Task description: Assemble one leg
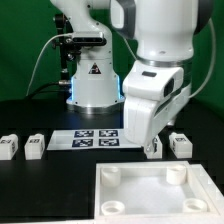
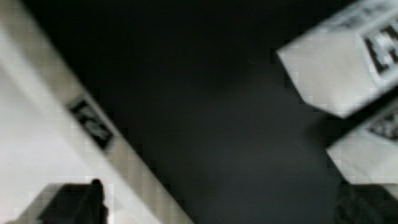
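Note:
Several white square-section legs with black-and-white tags lie on the black table. Two are at the exterior view's left (image 1: 10, 147) (image 1: 35, 145) and two at its right (image 1: 154, 150) (image 1: 181, 143). My gripper (image 1: 150, 138) hangs low, just beside the nearer right leg. In the wrist view the two right legs (image 2: 342, 55) (image 2: 368, 148) lie off to one side of my gripper (image 2: 231, 198), not between the fingers. Two dark fingertips show, and the jaws stand wide apart over bare table with nothing between them.
The marker board (image 1: 95, 138) lies in front of the robot base. The big flat white panel (image 1: 155, 195) with round corner sockets lies at the front right and runs along one side of the wrist view.

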`<control>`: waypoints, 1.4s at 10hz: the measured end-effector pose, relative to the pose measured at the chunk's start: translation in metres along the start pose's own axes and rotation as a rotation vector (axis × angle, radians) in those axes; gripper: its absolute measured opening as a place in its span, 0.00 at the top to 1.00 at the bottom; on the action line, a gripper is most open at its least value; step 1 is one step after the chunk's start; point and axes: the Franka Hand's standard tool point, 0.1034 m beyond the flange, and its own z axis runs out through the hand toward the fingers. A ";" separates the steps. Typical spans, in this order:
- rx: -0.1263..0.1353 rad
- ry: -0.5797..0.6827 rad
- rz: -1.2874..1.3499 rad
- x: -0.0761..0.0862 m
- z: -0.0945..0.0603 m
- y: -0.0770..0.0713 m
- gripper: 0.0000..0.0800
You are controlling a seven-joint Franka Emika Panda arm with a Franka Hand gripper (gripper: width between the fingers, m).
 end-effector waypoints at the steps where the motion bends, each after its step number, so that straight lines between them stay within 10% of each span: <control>1: -0.001 0.016 0.098 0.003 0.001 -0.003 0.19; 11: 0.053 -0.035 0.713 0.021 0.003 -0.034 0.19; 14: 0.141 -0.306 0.722 0.023 0.004 -0.048 0.19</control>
